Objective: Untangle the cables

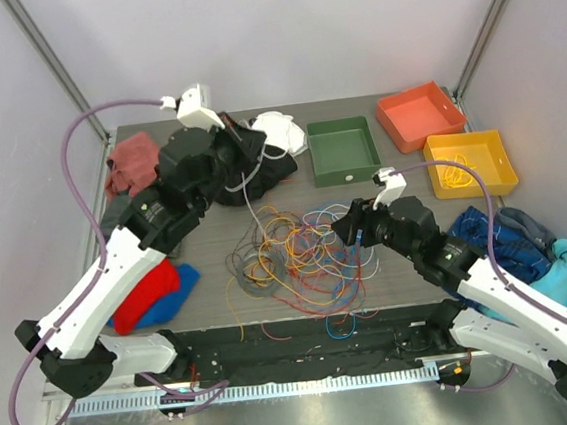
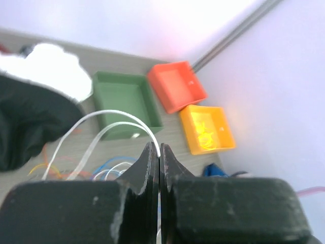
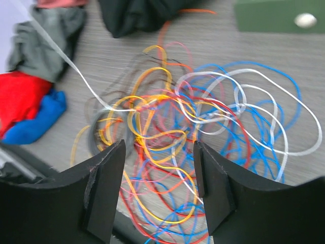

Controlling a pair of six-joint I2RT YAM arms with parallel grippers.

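Observation:
The cables (image 1: 303,256) lie in a loose tangle of yellow, orange, red, blue, white and grey loops in the middle of the table. My left gripper (image 1: 255,147) is raised over the far left, shut on a white cable (image 1: 249,201) that runs down into the tangle. In the left wrist view the left gripper (image 2: 159,150) has its jaws pressed together, with the white cable (image 2: 114,121) arching out from the tips. My right gripper (image 1: 347,228) hovers at the tangle's right edge. The right gripper (image 3: 158,152) stands open above the cables (image 3: 203,127), with nothing between its fingers.
A green tray (image 1: 345,171), an orange-red tray (image 1: 396,126) and a yellow tray (image 1: 505,161) holding a yellow cable stand at the back right. Cloth lies around: black (image 1: 270,174), white (image 1: 281,130), pink (image 1: 136,158), red and blue (image 1: 155,290), blue (image 1: 517,235).

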